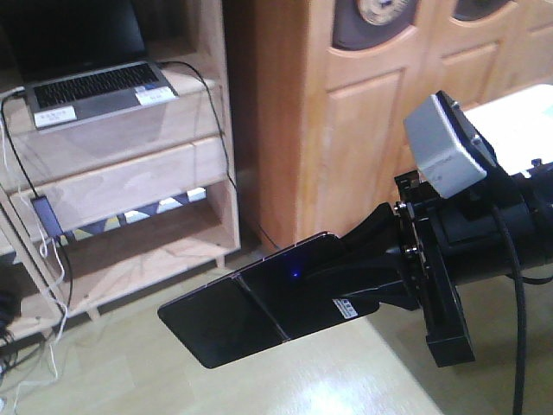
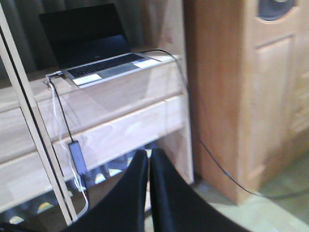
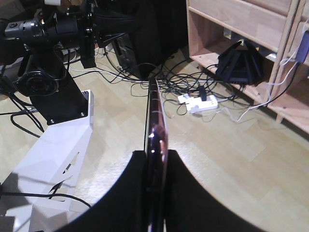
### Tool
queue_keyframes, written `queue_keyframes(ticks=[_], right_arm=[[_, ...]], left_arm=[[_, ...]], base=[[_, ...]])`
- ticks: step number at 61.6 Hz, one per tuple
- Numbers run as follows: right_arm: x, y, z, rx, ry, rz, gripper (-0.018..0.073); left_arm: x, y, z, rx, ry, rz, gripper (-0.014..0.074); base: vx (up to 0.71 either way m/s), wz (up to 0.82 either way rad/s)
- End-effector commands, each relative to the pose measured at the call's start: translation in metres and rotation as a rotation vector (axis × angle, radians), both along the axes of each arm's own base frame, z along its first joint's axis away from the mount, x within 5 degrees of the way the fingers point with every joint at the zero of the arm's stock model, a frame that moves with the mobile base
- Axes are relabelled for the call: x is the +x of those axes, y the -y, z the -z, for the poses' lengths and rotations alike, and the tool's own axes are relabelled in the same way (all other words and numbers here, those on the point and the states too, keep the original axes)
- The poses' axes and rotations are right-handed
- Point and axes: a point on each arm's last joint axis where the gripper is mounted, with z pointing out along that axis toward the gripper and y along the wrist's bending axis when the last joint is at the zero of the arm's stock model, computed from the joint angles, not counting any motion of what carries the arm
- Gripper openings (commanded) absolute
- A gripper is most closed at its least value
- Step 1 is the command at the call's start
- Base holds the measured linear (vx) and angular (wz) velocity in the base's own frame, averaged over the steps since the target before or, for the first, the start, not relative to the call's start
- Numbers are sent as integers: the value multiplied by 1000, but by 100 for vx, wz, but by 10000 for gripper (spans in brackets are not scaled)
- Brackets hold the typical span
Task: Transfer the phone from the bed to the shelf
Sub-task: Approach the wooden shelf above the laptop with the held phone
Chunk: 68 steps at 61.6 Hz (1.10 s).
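Starting with the front-facing view, the phone [image 1: 259, 303] is seen held in mid-air at lower centre, clamped at one end by the fingers of the right gripper [image 1: 341, 281], which enters from the right edge. The glossy black face is turned upward and tilted, with a thin line across it and a small white sticker near the clamped end. Pale floor [image 1: 302, 385] lies below it. The shelf [image 1: 130, 186] is placed at the upper left, well apart from the phone, and an open laptop [image 1: 95, 86] is carried on its upper board. A tall wooden cabinet [image 1: 363, 112] fills the upper centre.

In the left wrist view, the fingers of the left gripper [image 2: 148, 188] are seen at the bottom centre, pressed together with nothing between them. The shelf [image 2: 120, 130] and the laptop [image 2: 106, 65] are blurred at the upper left, with cables hanging from the board.

In the right wrist view, the phone [image 3: 155, 121] is seen edge-on at centre, its pinkish rim showing, gripped between the two black fingers of the right gripper [image 3: 155, 154] at the bottom. The shelf [image 3: 231, 14] occupies the upper right, and a white power strip [image 3: 198, 102] lies among tangled cables on the floor [image 3: 231, 159].
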Motion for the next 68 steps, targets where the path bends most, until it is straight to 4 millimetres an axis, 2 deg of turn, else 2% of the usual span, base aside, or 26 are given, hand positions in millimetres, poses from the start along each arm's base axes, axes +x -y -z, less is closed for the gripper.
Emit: queue_keyframes(ticks=[1,39,68], right_arm=[[-10,-2,-19,95,-6,-47,-2],[-10,-2,-19,95,-6,-47,-2],[-10,-2,-19,95,-6,-45,-2]], left_arm=[[-1,0,-15,-17,99,-3,1],[-1,0,-15,-17,99,-3,1],[-1,0,-15,-17,99,-3,1]], base=[[51,24],[48,26],[35,40]])
